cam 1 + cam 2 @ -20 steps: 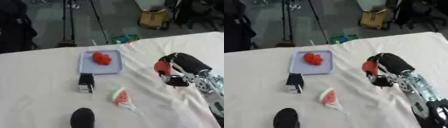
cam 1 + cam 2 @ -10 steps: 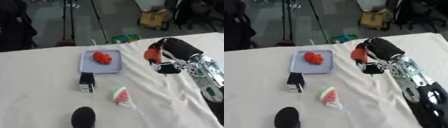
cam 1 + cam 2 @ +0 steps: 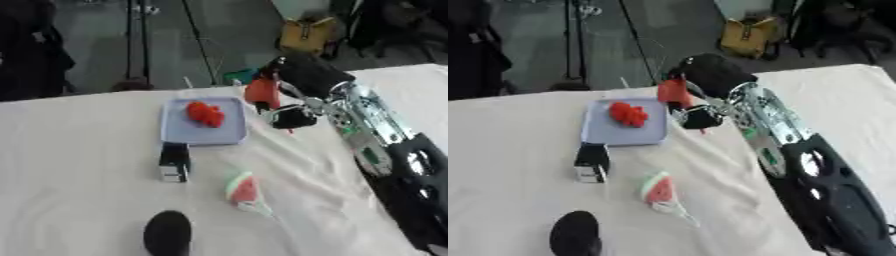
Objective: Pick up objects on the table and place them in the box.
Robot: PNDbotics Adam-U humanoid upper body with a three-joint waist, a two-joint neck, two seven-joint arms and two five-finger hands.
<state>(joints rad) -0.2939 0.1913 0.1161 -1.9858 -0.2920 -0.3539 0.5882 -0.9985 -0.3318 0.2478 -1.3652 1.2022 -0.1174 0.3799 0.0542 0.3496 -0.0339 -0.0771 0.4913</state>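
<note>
so the right hand (image 3: 293, 97) has its fingers curled round a small red-orange object (image 3: 261, 92), held up just past the right edge of the blue tray (image 3: 229, 136), which already has a red lumpy thing (image 3: 205, 113) in it. Object looks light and rigid, probably smooth plastic, so I'd guess gripping across its middle is safest. Left hand isn't visible

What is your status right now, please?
Right hand shut on red object, beside the tray's right edge. Left hand not in view. Red piece already in tray. Watermelon slice, black box remain on table; path clear.
</note>
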